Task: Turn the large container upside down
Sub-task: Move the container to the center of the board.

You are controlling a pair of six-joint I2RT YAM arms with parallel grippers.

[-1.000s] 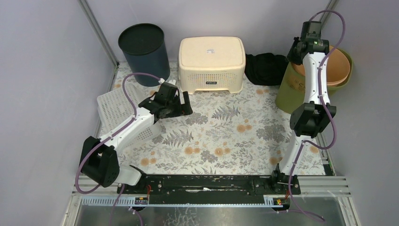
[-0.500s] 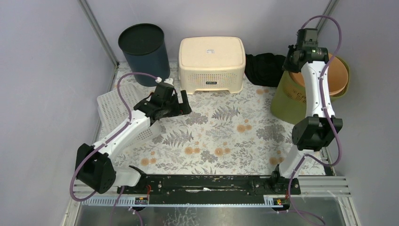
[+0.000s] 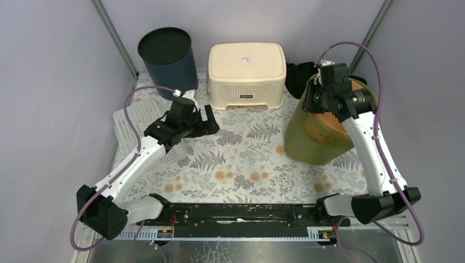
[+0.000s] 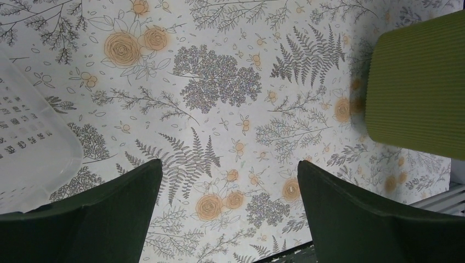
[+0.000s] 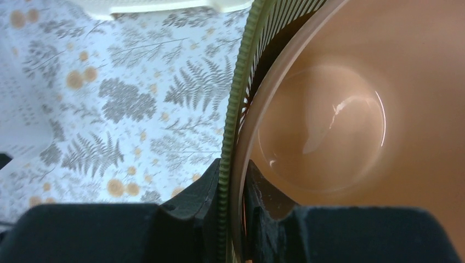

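Observation:
The large container [image 3: 315, 137] is an olive-green slatted basket with an orange bucket [image 3: 332, 118] nested inside. It sits right of centre on the floral mat, leaning, with its wall towards the camera. My right gripper [image 3: 313, 99] is shut on its left rim. In the right wrist view my right gripper [image 5: 236, 186] has one finger outside the green rim [image 5: 241, 82] and one inside the orange bucket [image 5: 340, 109]. My left gripper [image 3: 211, 118] hangs open over the mat left of centre. It holds nothing [image 4: 230, 163], and the green wall [image 4: 417, 87] shows at the upper right.
A navy round bin [image 3: 167, 55] and a cream perforated basket [image 3: 247, 71] stand at the back. A black cloth [image 3: 299, 76] lies behind the green container. A white mesh tray [image 3: 134, 126] lies at the left, under my left arm, and its corner [image 4: 33, 153] shows in the left wrist view.
My right gripper closed on the rim, then pulled the green container with the orange bucket from the back right corner leftwards and nearer. My left arm shifted slightly left.

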